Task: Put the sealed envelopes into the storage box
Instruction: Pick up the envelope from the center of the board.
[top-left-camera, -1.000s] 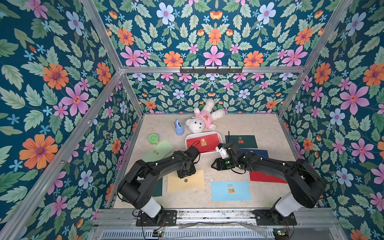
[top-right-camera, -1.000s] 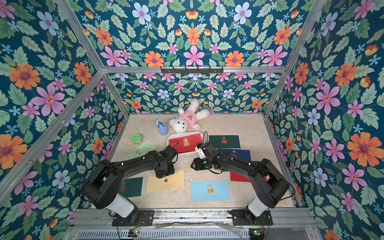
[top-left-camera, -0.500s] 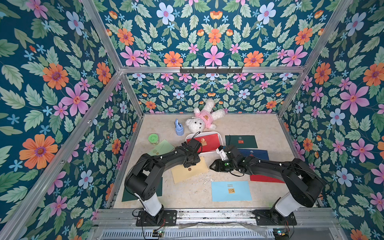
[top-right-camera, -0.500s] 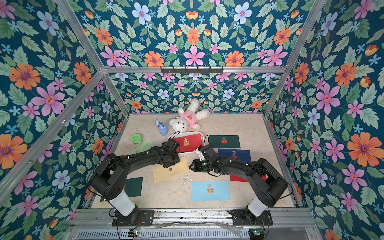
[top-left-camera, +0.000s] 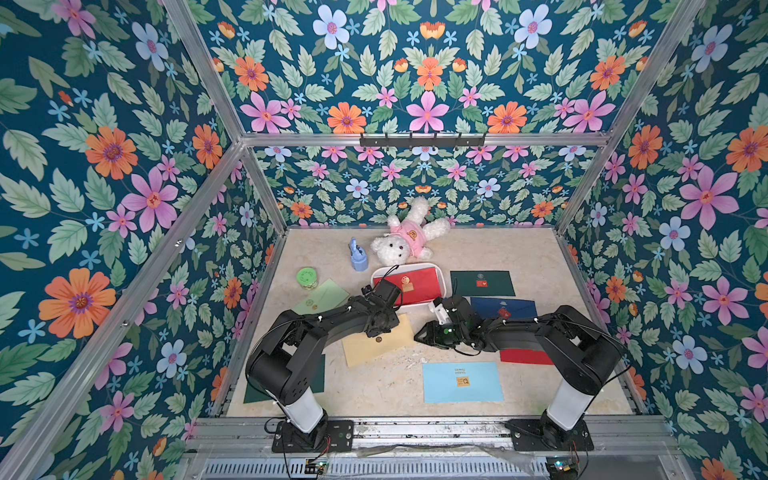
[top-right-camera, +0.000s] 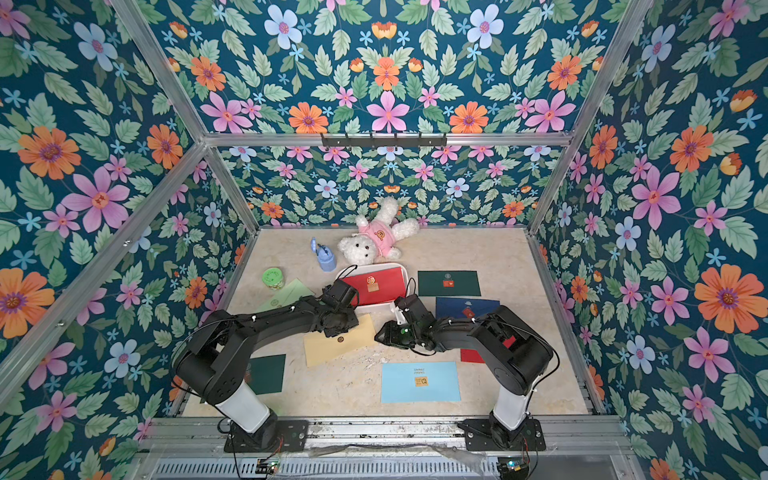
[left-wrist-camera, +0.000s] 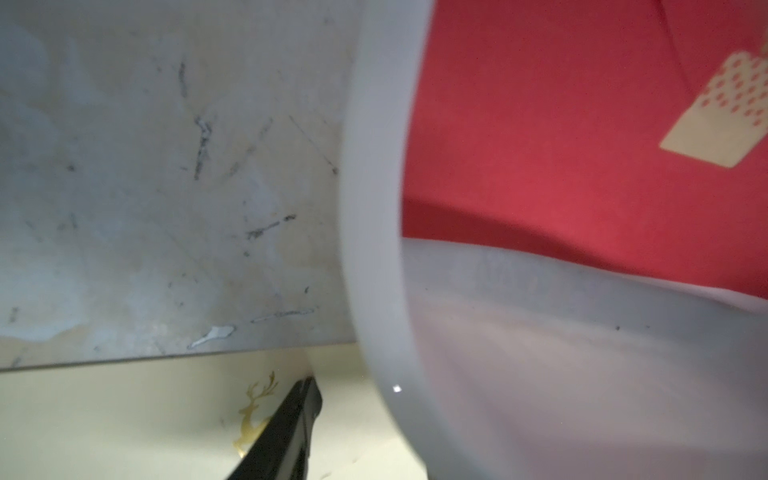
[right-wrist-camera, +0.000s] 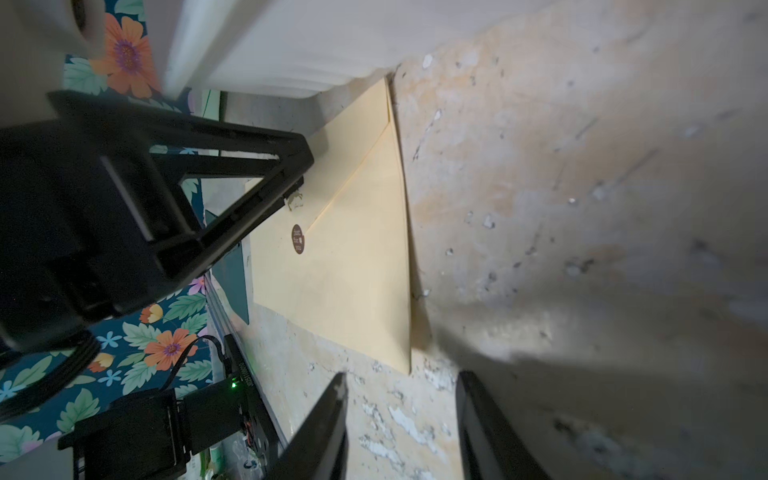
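The yellow envelope (top-left-camera: 376, 340) slid toward the storage box (top-left-camera: 442, 286) holding a red envelope (top-left-camera: 415, 284); right pincer (right-wrist-camera: 401, 399) parted, left pincer (right-wrist-camera: 299, 183) unclear.

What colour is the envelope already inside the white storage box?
Red envelope, clearest in a top view, lying in the storage box.

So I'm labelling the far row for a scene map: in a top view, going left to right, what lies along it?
Green-lidded jar → blue toy watering can → white teddy bear → dark green envelope.
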